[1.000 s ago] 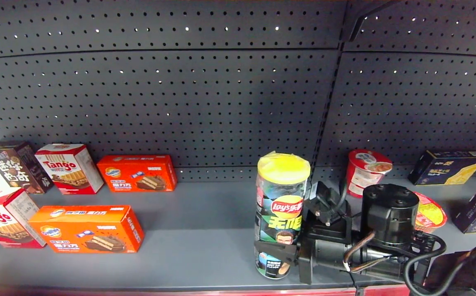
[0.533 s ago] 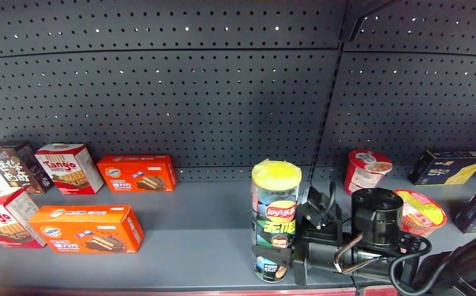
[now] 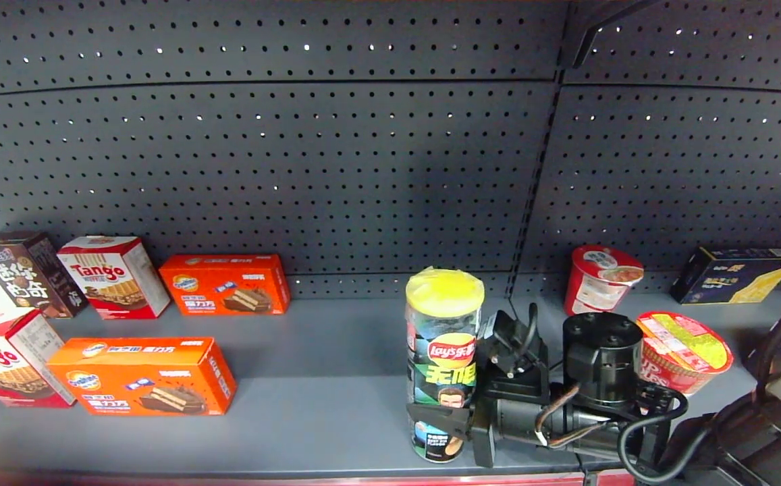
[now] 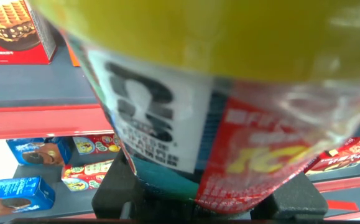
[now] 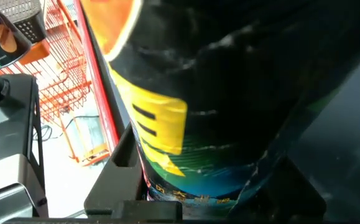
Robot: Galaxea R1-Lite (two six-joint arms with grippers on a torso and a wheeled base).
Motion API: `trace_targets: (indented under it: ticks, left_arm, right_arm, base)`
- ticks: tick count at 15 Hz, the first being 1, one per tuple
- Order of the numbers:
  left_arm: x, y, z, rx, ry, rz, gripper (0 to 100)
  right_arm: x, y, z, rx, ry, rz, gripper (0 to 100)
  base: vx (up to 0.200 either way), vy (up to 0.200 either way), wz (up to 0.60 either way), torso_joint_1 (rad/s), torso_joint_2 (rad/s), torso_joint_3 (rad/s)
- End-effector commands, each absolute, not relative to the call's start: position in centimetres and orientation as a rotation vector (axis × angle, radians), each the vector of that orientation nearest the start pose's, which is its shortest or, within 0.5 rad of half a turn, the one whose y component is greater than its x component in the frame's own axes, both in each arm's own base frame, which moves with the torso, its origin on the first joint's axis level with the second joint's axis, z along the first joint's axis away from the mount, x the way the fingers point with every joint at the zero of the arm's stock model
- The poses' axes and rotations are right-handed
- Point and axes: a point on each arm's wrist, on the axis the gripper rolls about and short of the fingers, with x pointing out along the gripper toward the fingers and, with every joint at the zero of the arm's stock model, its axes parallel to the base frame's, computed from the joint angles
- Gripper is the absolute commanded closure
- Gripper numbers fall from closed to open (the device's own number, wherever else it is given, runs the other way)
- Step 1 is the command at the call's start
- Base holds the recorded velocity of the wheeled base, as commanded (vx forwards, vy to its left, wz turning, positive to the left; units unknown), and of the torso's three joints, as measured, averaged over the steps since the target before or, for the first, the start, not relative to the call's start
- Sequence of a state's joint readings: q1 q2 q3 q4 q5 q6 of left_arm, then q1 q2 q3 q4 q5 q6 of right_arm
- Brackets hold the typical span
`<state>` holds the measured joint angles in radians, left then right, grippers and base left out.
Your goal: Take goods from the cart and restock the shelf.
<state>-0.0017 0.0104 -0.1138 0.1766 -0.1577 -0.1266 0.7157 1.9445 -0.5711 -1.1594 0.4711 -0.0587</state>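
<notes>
A tall chips can (image 3: 444, 337) with a yellow lid stands upright near the front edge of the grey shelf (image 3: 336, 378). My right gripper (image 3: 439, 424) is opening at its lower part from the right. I cannot tell whether the can's base touches the shelf. Up close, the right wrist view has that dark can (image 5: 229, 106) between the right gripper (image 5: 204, 193) fingers. My left gripper (image 4: 204, 199) is shut on a second can (image 4: 217, 93), red, white and teal with a yellow lid, held in front of lower shelves.
Orange boxes (image 3: 144, 374) (image 3: 225, 283), a red wafer box (image 3: 115, 275) and a dark box (image 3: 29, 272) stand at the left. A red cup (image 3: 599, 277), a noodle bowl (image 3: 684, 351) and a dark blue box (image 3: 734, 273) sit right. Bare shelf lies between. A red cart (image 5: 61, 93) stands behind.
My right gripper has moved left and lower with the chips can, bringing it down toward the shelf. The noodle bowl behind the arm has come more into sight.
</notes>
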Motion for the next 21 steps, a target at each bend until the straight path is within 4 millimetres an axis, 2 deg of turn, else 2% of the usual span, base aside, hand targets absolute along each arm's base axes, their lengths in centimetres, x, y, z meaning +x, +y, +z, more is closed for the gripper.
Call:
trace_targets:
  ticks: [1, 5, 7, 13, 15, 21]
  left_arm:
    - [-3.2, -0.3, 8.9, -0.133, 0.084, -0.155, 100]
    - [-3.2, -0.3, 8.9, -0.13, 0.083, -0.155, 100]
    - [-3.2, -0.3, 8.9, -0.128, 0.083, -0.155, 100]
    - [-3.2, -0.4, 8.9, -0.128, 0.082, -0.158, 100]
    - [-3.2, -0.4, 8.9, -0.128, 0.082, -0.158, 100]
    - [-3.2, -0.4, 8.9, -0.128, 0.083, -0.156, 100]
  right_arm:
    - [23.2, 21.5, 9.9, -0.083, 0.198, 1.189, 0]
    - [22.8, 21.2, 10.2, -0.082, 0.194, 1.181, 0]
    - [22.0, 20.5, 10.6, -0.082, 0.194, 1.181, 0]
    - [19.0, 17.3, 11.1, -0.085, 0.224, 1.161, 0]
    - [18.6, 16.4, 11.2, -0.083, 0.226, 1.148, 0]
    - [17.7, 15.9, 11.4, -0.085, 0.225, 1.157, 0]
  base:
    - [0.0, 0.0, 0.0, 0.0, 0.0, 0.0]
    - [0.0, 0.0, 0.0, 0.0, 0.0, 0.0]
    - [0.0, 0.0, 0.0, 0.0, 0.0, 0.0]
    - [0.0, 0.0, 0.0, 0.0, 0.0, 0.0]
    - [0.0, 0.0, 0.0, 0.0, 0.0, 0.0]
    - [0.0, 0.0, 0.0, 0.0, 0.0, 0.0]
